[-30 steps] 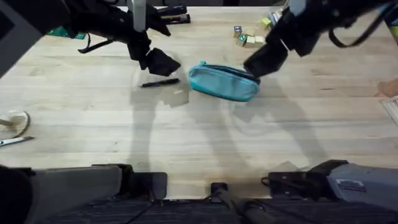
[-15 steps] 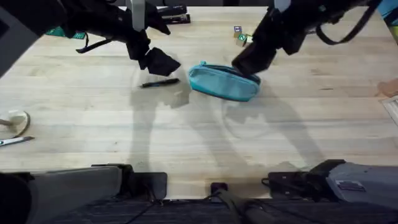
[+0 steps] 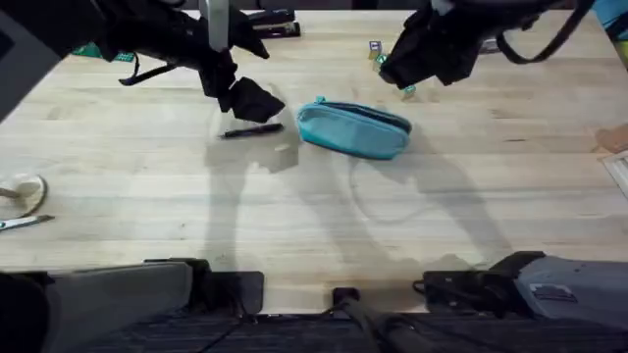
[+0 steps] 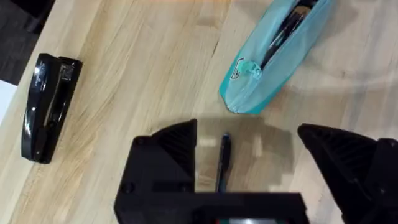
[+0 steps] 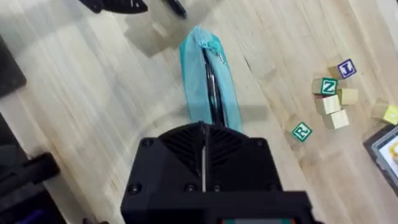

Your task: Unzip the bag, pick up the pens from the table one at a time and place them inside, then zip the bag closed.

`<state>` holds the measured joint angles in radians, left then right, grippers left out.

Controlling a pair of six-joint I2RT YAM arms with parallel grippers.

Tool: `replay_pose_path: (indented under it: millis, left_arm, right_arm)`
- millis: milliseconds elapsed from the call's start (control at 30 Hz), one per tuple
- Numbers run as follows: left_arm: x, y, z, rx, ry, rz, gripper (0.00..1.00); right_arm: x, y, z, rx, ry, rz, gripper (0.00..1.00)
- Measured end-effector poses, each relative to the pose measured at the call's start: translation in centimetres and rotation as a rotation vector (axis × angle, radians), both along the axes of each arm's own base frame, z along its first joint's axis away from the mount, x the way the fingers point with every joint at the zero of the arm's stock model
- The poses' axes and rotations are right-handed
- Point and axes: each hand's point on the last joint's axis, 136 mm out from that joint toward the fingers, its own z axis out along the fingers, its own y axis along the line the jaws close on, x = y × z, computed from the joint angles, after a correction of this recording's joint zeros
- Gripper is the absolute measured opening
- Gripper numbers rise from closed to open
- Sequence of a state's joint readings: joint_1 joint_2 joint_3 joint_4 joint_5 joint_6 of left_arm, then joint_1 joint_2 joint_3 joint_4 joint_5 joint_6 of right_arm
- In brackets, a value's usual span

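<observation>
- The table (image 3: 147,206) is a light wooden top; one teal bag (image 3: 353,128) lies on it near the middle, its long axis running left to right in the overhead view, slightly tilted.
- The bag's zipper is open, and dark pens are seen inside it through the slit.
- One pen (image 3: 251,129) lies on the table just left of the bag, along almost the same line.
- The left gripper (image 4: 247,180) hangs over this pen, jaws wide apart and holding nothing.
- The right gripper (image 5: 204,163) is above the bag's right end, its fingers pressed together, empty.
- One black stapler (image 4: 47,106) lies apart from the bag.
</observation>
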<state>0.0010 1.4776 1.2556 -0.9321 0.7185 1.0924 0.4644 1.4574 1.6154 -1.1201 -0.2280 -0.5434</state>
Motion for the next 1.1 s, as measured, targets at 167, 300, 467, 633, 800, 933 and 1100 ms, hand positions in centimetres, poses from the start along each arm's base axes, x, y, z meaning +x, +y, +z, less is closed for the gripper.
replay_pose_path:
  millis: [167, 300, 467, 633, 800, 933, 1100]
  left_arm:
    - [0.0, 0.0, 0.0, 0.000, 0.000, 0.000, 0.993]
    - [0.0, 0.0, 0.0, 0.000, 0.000, 0.000, 0.993]
    - [0.0, 0.0, 0.0, 0.000, 0.000, 0.000, 0.993]
    - [0.0, 0.0, 0.0, 0.000, 0.000, 0.000, 0.993]
    - [0.0, 0.0, 0.0, 0.000, 0.000, 0.000, 0.993]
    - [0.0, 0.0, 0.0, 0.000, 0.000, 0.000, 0.993]
    - [0.0, 0.0, 0.0, 0.000, 0.000, 0.000, 0.993]
  right_arm:
    - [-0.2, -0.1, -0.3, -0.021, 0.000, 0.033, 0.033]
    - [0.2, 0.1, -1.5, -0.041, 0.032, 0.042, 0.033]
    - [0.8, 0.4, -4.8, -0.087, 0.121, 0.049, 0.033]
    - [1.5, 0.7, -8.5, -0.137, 0.214, 0.066, 0.033]
    - [1.9, 0.9, -11.1, -0.172, 0.276, 0.082, 0.033]
    - [2.5, 1.2, -12.4, -0.180, 0.290, 0.085, 0.033]
    - [3.5, 1.7, -12.8, -0.169, 0.259, 0.084, 0.033]
